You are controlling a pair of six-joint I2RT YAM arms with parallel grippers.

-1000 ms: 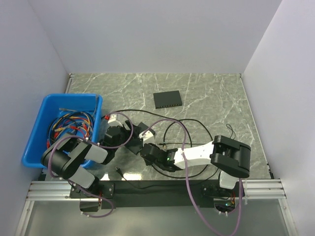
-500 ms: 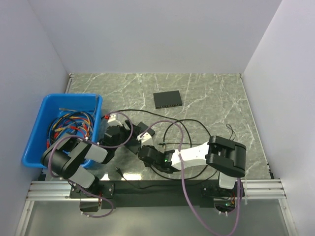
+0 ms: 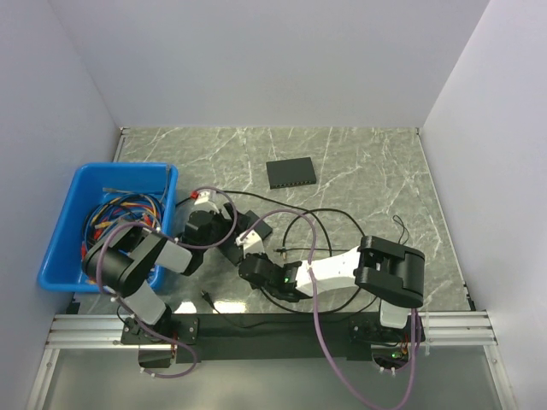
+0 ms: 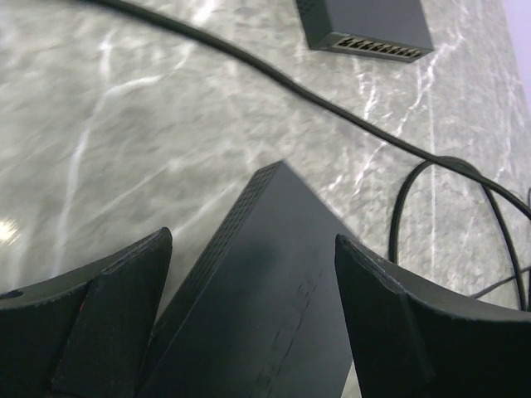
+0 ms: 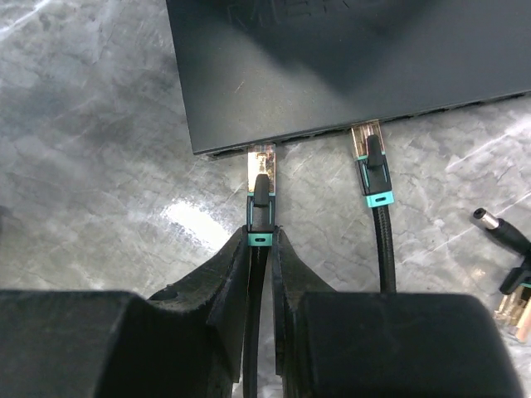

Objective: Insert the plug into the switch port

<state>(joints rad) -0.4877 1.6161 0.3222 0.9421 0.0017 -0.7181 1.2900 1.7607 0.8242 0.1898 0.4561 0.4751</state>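
Right gripper (image 5: 260,242) pinches cable (image 5: 258,274) behind plug (image 5: 262,170), aiming it at switch port (image 5: 249,152); left gripper (image 4: 249,249) spread astride the box (image 4: 265,282), probably bracing.

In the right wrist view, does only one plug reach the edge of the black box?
No: the held plug in the right gripper and a second plug beside it both reach the black box.

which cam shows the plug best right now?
Right wrist: the plug sits mid-frame, the right gripper pinching its boot, tip at the switch edge. Top external: cannot make it out among the arms. Left wrist: not in view.
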